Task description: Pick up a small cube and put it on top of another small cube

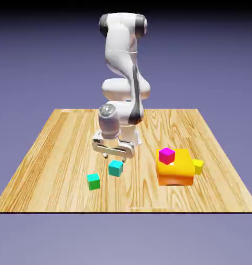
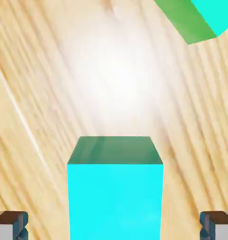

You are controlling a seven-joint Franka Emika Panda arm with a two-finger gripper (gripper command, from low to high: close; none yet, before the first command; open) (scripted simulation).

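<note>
Wooden table (image 1: 60, 155), orange block (image 1: 175, 175), four small cubes (image 1: 115, 168)

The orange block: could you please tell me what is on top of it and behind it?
The magenta cube appears on top of the orange block. Anything directly behind the block is hidden.

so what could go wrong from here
The gripper is open with the cyan cube between its tips in the hand view, a gap on either side. If it closes while off centre, one tip might nudge the cube first and shift it. The green cube sits close by, so a sideways drift could bump it. The magenta cube is up on the orange block, and a low swing that way might knock it off.
</note>
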